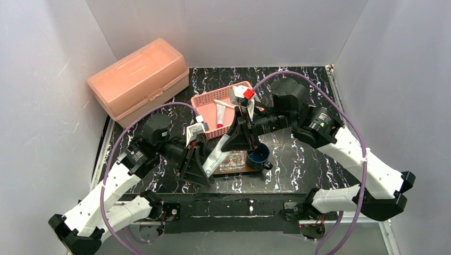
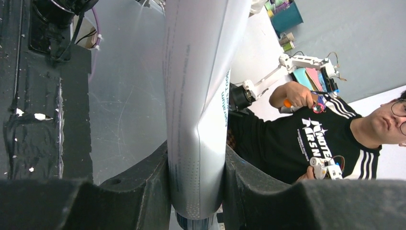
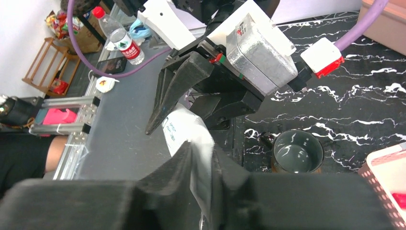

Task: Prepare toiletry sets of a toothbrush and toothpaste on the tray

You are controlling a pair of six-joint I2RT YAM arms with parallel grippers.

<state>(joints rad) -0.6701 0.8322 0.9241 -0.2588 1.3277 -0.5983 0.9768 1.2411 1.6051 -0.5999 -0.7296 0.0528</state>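
Observation:
A silvery-white toothpaste tube [image 1: 215,160] hangs in the air between both grippers, above the front of the table. My left gripper [image 1: 201,162] is shut on its round cap end; in the left wrist view the tube [image 2: 196,110] fills the gap between the pads [image 2: 143,187]. My right gripper [image 1: 237,139] is shut on its flat crimped end [image 3: 187,136]. The brown wooden tray [image 1: 240,170] lies just below, mostly hidden. The pink basket [image 1: 208,100] behind holds a red-capped tube [image 1: 219,115] and a thin white toothbrush [image 1: 223,103].
A dark blue mug [image 1: 259,156] and a small clear box [image 1: 230,159] sit on the tray; the mug also shows in the right wrist view [image 3: 297,151]. A large salmon lidded box [image 1: 139,78] stands at the back left. White walls enclose the table.

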